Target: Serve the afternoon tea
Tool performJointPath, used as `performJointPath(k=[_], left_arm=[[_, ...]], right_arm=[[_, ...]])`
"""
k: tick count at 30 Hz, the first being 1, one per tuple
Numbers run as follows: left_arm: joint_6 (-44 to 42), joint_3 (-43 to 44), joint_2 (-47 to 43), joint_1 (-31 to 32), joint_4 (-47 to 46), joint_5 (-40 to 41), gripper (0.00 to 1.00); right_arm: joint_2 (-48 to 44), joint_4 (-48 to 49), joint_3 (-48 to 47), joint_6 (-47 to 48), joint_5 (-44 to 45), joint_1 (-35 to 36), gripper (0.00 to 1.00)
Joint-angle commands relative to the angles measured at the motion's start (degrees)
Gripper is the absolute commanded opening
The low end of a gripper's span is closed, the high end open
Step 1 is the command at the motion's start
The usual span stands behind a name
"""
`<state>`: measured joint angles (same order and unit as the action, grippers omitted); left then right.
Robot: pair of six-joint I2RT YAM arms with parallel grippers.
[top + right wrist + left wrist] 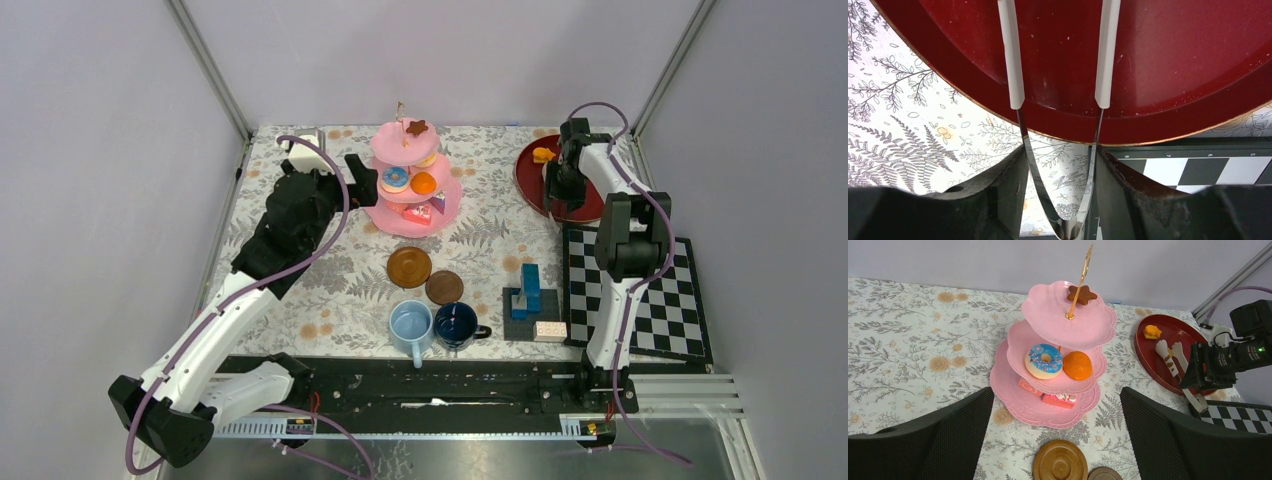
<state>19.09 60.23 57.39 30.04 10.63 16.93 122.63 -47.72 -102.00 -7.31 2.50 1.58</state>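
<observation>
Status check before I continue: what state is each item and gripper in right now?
Pink stand: upright, pastries on all tiers.
Light-blue mug: upright, off saucers.
Dark-blue mug: upright, off saucers.
Saucers: flat, bare.
Tongs: gripped, tips apart, empty.
Red tray: holds two orange pastries.
Left gripper: open, empty.
Right gripper: shut on tongs.

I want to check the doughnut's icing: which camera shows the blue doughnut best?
The left wrist view: the blue doughnut sits large and unblocked on the middle tier of the pink stand. The top external view shows it small; the right wrist view misses it.
</observation>
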Motion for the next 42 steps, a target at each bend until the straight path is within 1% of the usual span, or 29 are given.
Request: performJointPath(k=[1, 3, 5, 10, 13, 16, 17, 21, 25, 27, 29, 33, 38, 42], left_arm=[[0.24, -0.29, -0.59, -0.31, -2.64, -0.67, 0.99], [0.33, -0.30, -0.63, -0.46, -2.64, -0.78, 0.99], [0.41, -0.29, -0.72, -0.59, -2.69, -0.84, 0.99], [0.34, -0.31, -0.49, -0.77, -2.72, -0.67, 0.99], [0.24, 0.05, 0.37, -1.11, -2.38, -0.48, 0.99], [0.49, -0.13, 0.28, -1.13, -2.40, -1.10, 0.99], [0.51, -0.26, 0.24, -1.19, -2.63, -0.91, 0.99], [0.76, 0.16, 1.71, -1.75, -2.29, -1.79, 0.99], [0.86, -0.04, 2.41, -2.16, -2.40, -1.58, 0.99], [1.05, 0.44, 3.14, -2.54, -2.06, -2.36, 0.99], [1.25, 0.23, 2.25, -2.83, -2.26, -2.77, 0.99], [0.47, -0.19, 0.47, -3.22, -2.56, -0.94, 0.99], [0.72, 0.16, 0.55, -3.75, -2.28, -1.51, 0.99], [0.60, 0.03, -0.58, -4.01, -2.28, -1.09, 0.99]], right_arm=[[-5.40, 1.37, 0.63, -0.17, 2.21, -0.23, 0.27], [-6.82, 1.45, 0.73, -0.19, 2.61, -0.25, 0.23], [-8.09, 1.42, 0.96, -0.26, 2.36, -0.23, 0.22], [-12.75, 1.44, 2.67, -1.13, -2.18, -0.26, 0.19], [-16.91, 2.39, 5.15, -2.21, -7.11, -0.11, 0.17], [-20.33, 3.00, 6.37, -2.73, -6.64, -0.12, 0.14], [-22.96, 2.70, 6.19, -2.39, -8.53, -0.08, 0.13], [-27.50, 2.95, 5.66, -3.73, -15.01, 1.26, 0.13], [-31.80, 2.97, 5.69, -4.94, -18.36, 5.98, 0.12], [-33.82, 3.32, 6.09, -5.91, -21.55, 8.52, 0.12], [-36.15, 4.70, 6.86, -7.84, -24.08, 11.09, 0.10], [-38.55, 8.43, 9.09, -11.79, -28.47, 17.20, 0.10], [-39.14, 14.53, 12.79, -16.86, -30.65, 23.55, 0.10], [-36.08, 16.90, 11.51, -18.23, -28.88, 29.17, 0.09]])
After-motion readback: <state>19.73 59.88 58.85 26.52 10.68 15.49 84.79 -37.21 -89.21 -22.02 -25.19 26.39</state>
